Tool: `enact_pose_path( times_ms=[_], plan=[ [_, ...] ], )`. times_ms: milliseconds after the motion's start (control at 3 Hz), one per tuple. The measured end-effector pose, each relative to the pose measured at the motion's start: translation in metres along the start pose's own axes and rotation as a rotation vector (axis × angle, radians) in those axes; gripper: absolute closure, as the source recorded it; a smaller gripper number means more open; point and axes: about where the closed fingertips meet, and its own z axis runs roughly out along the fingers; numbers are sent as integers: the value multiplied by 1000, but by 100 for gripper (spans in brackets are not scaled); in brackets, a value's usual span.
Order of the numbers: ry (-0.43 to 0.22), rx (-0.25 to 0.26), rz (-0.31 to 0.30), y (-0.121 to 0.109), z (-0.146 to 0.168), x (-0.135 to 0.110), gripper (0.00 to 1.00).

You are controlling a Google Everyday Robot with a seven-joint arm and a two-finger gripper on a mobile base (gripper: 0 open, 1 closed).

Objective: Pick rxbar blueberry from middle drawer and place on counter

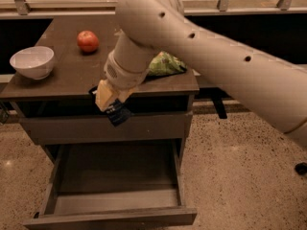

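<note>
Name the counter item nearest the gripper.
The chip bag, just right of the gripper holding the rxbar at the counter's front edge; apple and bowl sit farther left.

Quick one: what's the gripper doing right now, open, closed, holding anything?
The gripper: jaws closed, holding the rxbar blueberry at the front edge of the counter, above the open middle drawer.

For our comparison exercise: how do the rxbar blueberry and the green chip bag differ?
The rxbar blueberry is small and dark blue; the chip bag is larger and green. The rxbar blueberry hangs in the tool at the counter edge; the chip bag lies on the counter. Both are wrapped snacks.
</note>
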Motion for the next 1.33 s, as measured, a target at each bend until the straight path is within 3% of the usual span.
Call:
enact_pose_path(
  times_ms=[333,667,1000,1333],
  plan=[
    [-6,-4,-84,-16,-36,22,100],
    [-64,-65,-49,6,-46,52,100],
    [-100,-150,48,41,-29,98,100],
    [-70,-149,95,43,-8,151,100]
  ],
)
